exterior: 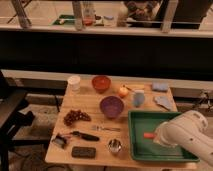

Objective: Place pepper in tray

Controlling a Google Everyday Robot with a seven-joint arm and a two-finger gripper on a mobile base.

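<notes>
Pepper (149,135) inside the green tray (150,153), right at the tip of the gripper (157,137).

Small, slim and orange-red, lying with its long axis roughly left to right, just left of the gripper at the end of the bulky white arm (187,132) reaching in from the right. Cannot tell whether gripped or already let go, nor whether resting on the tray floor. Probably little left but a release and a clean withdrawal to the right. Shallow, rectangular, smooth like plastic, with a raised lip, at the right of the pale wooden table (90,106). Well apart to the left: glossy purple bowl (111,106), shiny metal cup (115,146), dark bunch of grapes (75,117).
</notes>
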